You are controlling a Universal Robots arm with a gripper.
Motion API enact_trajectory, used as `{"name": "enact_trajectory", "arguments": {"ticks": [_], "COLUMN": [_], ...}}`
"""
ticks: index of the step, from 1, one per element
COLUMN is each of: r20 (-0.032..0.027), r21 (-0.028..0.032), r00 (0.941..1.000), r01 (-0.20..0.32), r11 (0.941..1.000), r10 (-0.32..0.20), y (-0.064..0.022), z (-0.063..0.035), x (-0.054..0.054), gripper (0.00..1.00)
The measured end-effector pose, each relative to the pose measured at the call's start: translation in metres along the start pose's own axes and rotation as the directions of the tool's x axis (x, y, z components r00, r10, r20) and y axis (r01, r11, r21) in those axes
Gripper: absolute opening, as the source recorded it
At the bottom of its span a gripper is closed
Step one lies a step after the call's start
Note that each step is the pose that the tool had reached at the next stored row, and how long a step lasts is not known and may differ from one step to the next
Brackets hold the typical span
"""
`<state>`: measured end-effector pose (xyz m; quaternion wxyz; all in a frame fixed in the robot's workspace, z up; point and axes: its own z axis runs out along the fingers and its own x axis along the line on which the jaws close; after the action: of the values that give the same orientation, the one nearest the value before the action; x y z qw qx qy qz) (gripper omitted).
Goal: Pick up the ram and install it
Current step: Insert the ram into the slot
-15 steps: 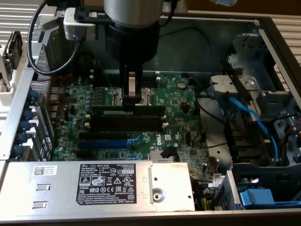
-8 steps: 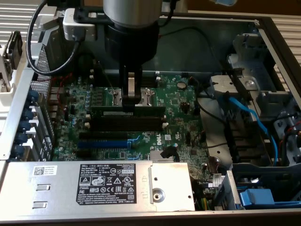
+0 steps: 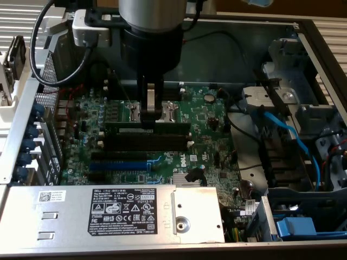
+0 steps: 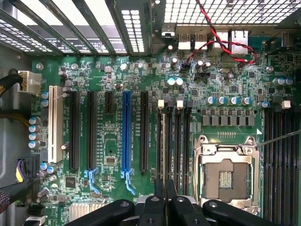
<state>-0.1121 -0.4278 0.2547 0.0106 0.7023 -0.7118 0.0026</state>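
The ram (image 3: 172, 128) is a long dark green strip standing on edge along a black memory slot in front of the CPU socket on the green motherboard (image 3: 206, 116). My gripper (image 3: 151, 119) comes straight down onto its middle, fingers pinched on the top edge. In the wrist view the ram (image 4: 164, 141) shows edge-on as a thin line running along a slot, and the black fingertips (image 4: 159, 190) of my gripper (image 4: 164, 190) close tightly on either side of it. Whether the strip is fully seated is hard to tell. Its label is in view.
Free black memory slots (image 3: 146, 143) and a blue slot (image 3: 116, 165) lie just in front of the ram. A silver power supply (image 3: 108, 211) sits nearer the front. Blue cables (image 3: 287, 135) and a drive cage fill the exterior view's right. The CPU socket (image 4: 225, 174) lies beside the slots.
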Motion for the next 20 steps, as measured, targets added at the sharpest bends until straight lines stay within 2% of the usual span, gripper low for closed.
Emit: {"name": "enact_trajectory", "arguments": {"ticks": [2,5,6,20], "r20": [-0.0002,-0.0006,-0.0007,-0.0008], "r21": [0.0064,0.0223,0.0250,0.0262], "r00": [1.0000,1.0000,1.0000,1.0000], "r01": [-0.004,-0.005,-0.006,-0.006], "r11": [1.0000,0.9997,0.9997,0.9996], "r10": [0.004,0.005,0.006,0.006], "y": [0.0002,0.0014,0.0022,0.0057], "z": [0.0000,0.0000,0.0000,0.0035], "x": [0.0000,0.0000,-0.0001,-0.0001], "gripper": [0.12,0.12,0.12,0.12]}}
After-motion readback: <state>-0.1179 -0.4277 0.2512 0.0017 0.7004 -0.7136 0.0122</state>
